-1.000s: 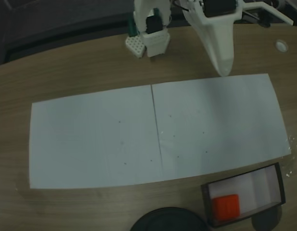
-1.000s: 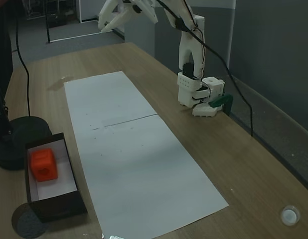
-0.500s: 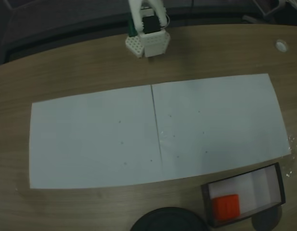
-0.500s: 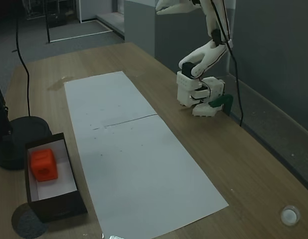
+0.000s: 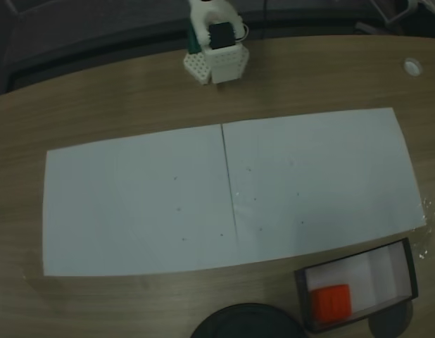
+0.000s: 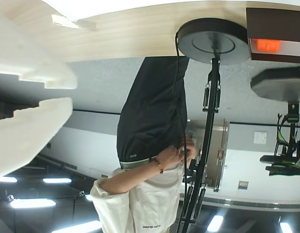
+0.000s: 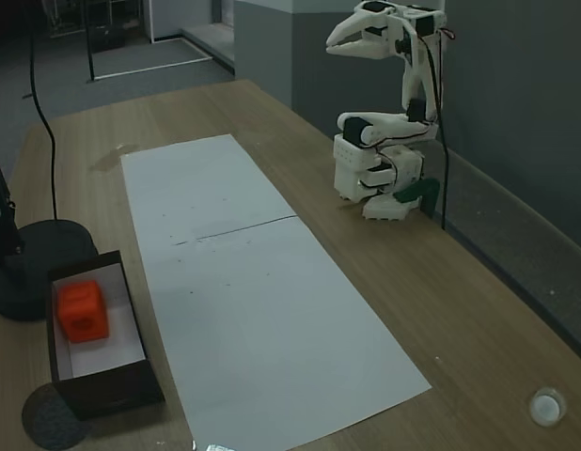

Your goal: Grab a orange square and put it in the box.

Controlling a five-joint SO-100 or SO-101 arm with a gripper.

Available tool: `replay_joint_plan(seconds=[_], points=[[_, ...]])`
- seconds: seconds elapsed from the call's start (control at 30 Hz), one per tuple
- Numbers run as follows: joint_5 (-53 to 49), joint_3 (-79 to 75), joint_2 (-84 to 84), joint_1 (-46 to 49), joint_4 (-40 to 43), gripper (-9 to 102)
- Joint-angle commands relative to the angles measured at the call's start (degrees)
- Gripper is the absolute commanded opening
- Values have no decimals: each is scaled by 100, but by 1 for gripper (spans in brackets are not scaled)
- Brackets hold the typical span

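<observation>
The orange square point(image 5: 331, 301) lies inside the box point(image 5: 409, 268), at its left end in a fixed view. Another fixed view shows the orange square point(image 7: 82, 311) resting on the white floor of the box point(image 7: 112, 399) near the table's left front. In the wrist view the orange square point(image 6: 265, 45) peeks out of the box point(image 6: 276, 24) at the top right. My gripper point(image 7: 333, 44) is raised high above the arm base point(image 7: 375, 178), far from the box. Its white fingers point(image 6: 28, 63) are nearly together around the gripper point(image 6: 72, 93), holding nothing.
A white paper sheet point(image 5: 133, 204) covers the table's middle. A round black disc point(image 5: 246, 322) with a stand sits beside the box. A small white cap point(image 5: 412, 67) lies near a corner. A person point(image 6: 150, 121) stands behind the stand in the wrist view.
The arm has pulled back from over the table and folded up above its base. The orange square has stayed in the box.
</observation>
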Motion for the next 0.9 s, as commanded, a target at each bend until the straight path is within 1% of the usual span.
replay_joint_plan(seconds=[0.0,0.17,0.3,0.37,0.47,0.53,0.67,0.77,0.87], points=[[-18,158,229,18,-281,0],[-26,703,809,18,-598,0],[9,1090,844,26,-800,0],[35,1389,844,26,-1178,0],[44,2206,844,26,-2048,0],[70,3006,835,26,-2672,0],[642,4843,835,26,-3850,0],[756,6021,835,-35,-4386,0],[729,6873,835,-44,-4579,0]])
